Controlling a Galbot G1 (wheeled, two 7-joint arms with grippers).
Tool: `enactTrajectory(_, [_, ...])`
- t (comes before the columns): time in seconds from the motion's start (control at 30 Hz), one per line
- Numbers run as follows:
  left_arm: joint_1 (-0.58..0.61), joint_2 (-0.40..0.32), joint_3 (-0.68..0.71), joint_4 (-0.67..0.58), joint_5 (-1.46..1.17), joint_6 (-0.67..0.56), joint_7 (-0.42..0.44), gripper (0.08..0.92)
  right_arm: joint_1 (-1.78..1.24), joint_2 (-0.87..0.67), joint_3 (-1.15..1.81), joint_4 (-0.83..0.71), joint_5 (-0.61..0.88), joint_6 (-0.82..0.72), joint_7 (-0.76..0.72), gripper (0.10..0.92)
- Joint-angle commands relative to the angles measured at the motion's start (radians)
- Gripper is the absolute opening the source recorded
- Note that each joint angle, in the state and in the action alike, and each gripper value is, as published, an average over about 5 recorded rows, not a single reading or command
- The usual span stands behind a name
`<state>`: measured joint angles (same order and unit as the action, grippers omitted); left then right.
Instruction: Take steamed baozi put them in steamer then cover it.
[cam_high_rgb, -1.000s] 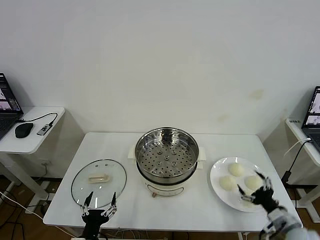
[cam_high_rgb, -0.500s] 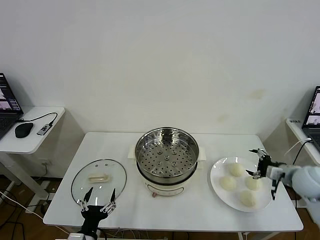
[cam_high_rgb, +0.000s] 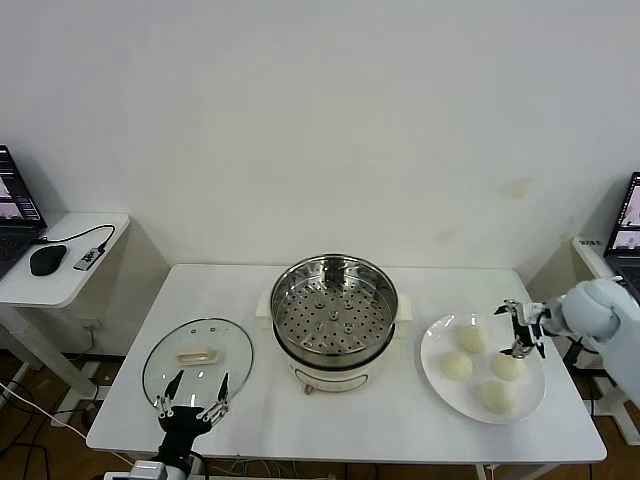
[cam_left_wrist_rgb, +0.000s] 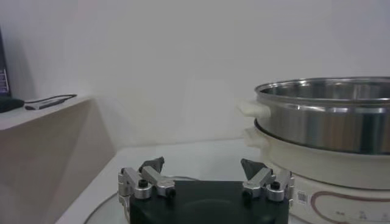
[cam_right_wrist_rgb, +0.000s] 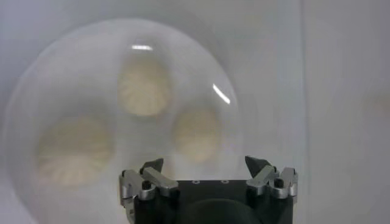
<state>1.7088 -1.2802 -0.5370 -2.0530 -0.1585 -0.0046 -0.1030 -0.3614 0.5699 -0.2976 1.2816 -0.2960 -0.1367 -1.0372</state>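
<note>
Directly beneath the right gripper (cam_high_rgb: 521, 329), fingers spread wide and empty, the steamed baozi (cam_high_rgb: 507, 366) are seen on the plate (cam_high_rgb: 432, 345); the left gripper (cam_high_rgb: 189, 395) is parked open near the cover (cam_high_rgb: 197, 364).

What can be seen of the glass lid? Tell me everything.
The glass lid is a round pane of clear glass with a thin metal rim and a cream rectangular handle at its middle. It lies flat, handle up, on the white table, to the left of the steamer and apart from it. The open left hand hovers at its near edge, not gripping it.
</note>
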Motion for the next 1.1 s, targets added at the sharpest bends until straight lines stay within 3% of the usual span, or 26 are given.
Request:
enactTrajectory(0.03, [-0.001,0.004,-0.003,0.002,0.002,0.001,0.005,0.823,0.15,0.092,-0.172,-0.152,0.006,-0.003,-0.054,0.823])
enactTrajectory(0.9, [0.008,-0.004,-0.02,0.013,0.056,-0.024,-0.003,0.823,0.157,0.193,-0.192,-0.264,-0.029,-0.002,-0.012,0.82])
enactTrajectory(1.1, [0.011,-0.007,-0.02,0.009,0.067,-0.027,-0.005,0.823,0.154,0.197,-0.193,-0.265,-0.024,-0.004,-0.006,0.774])
